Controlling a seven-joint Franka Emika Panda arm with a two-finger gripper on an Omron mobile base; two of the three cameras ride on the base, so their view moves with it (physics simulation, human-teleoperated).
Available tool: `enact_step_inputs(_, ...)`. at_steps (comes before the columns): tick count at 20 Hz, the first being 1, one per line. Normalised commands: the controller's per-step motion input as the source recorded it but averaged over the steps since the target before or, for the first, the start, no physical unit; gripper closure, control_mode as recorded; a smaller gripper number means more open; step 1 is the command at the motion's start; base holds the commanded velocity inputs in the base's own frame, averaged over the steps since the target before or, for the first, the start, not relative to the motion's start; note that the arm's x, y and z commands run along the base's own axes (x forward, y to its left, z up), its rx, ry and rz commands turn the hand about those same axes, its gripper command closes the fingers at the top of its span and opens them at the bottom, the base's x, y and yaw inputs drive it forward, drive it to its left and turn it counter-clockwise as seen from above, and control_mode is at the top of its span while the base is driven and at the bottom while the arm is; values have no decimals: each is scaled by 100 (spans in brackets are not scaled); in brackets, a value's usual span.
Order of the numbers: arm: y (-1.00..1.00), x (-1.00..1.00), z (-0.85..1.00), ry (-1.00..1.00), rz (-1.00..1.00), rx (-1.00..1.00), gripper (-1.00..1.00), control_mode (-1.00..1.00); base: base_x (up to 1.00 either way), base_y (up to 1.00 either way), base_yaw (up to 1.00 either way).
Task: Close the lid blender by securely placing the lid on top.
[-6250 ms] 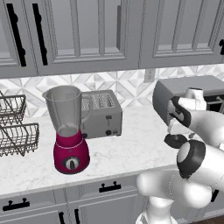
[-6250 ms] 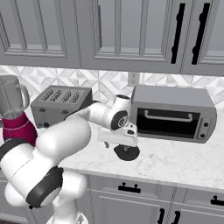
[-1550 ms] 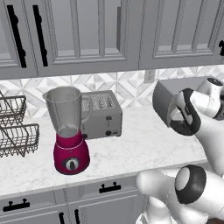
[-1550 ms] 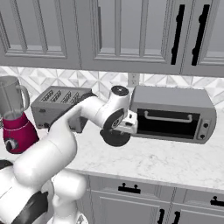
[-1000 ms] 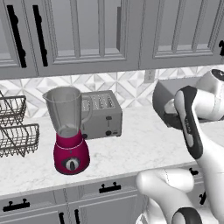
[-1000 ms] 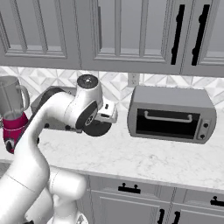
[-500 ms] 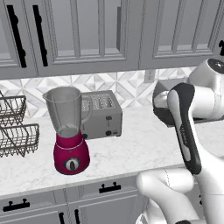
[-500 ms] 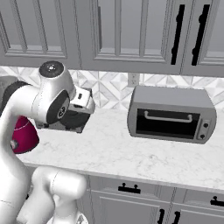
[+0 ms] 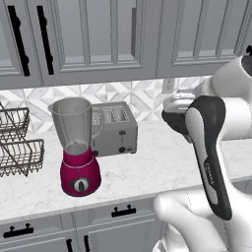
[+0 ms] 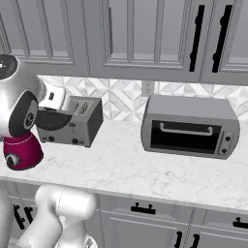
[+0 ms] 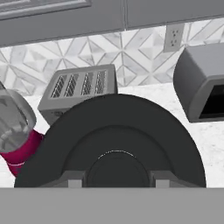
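Holding lid [image 11: 116,144] pinched in my gripper [image 11: 116,181], above counter [image 9: 147,167]; toaster [image 9: 114,129] between it and blender [image 9: 76,147], jar mouth uncovered, bare counter beneath.

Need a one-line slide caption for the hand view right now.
The hand carries the dark lid above the counter, with the toaster straight ahead and the open-topped blender off to the left.
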Motion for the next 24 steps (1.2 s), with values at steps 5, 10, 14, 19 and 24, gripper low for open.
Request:
enact_step_inputs(5,63,-32,43,-15,0,6,100,-100,0,0,0)
enact_step_inputs(10,64,-15,60,-6,0,6,100,-100,0,0,0)
enact_step_inputs(14,67,-4,62,0,1,3,100,-100,0,0,0)
enact_step_inputs(19,76,0,21,4,3,0,100,-100,0,0,0)
enact_step_inputs(24,63,11,0,4,2,0,100,-100,0,0,0)
